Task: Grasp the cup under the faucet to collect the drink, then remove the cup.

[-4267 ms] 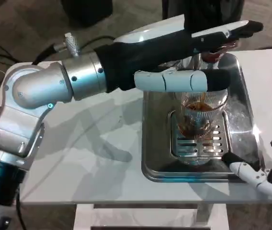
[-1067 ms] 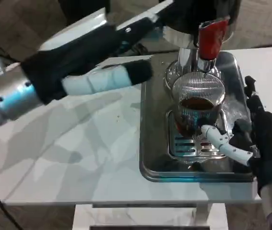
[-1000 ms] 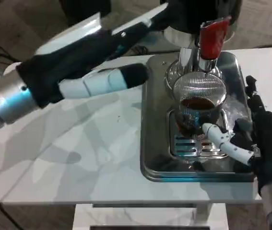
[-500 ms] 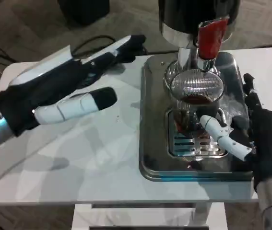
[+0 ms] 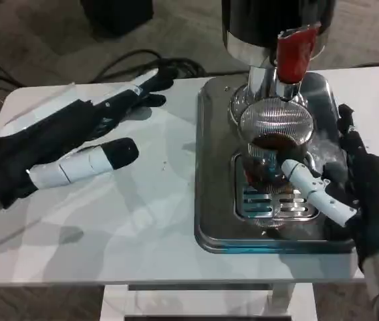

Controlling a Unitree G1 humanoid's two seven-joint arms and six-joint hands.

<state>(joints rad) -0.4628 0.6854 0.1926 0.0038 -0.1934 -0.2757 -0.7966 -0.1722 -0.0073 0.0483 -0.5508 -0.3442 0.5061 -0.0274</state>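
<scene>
1. While the left hand (image 5: 62, 150) has drawn back over the table (image 5: 142, 221) with fingers spread and holding nothing, the right hand (image 5: 349, 194) has come in to the cup (image 5: 274, 150); its thumb touches the glass, but a full grasp I cannot tell.
2. The cup, with dark drink inside, stands on the drip tray (image 5: 209, 221) under the faucet (image 5: 295, 50).
3. Collecting seems done; removing the cup remains.
</scene>
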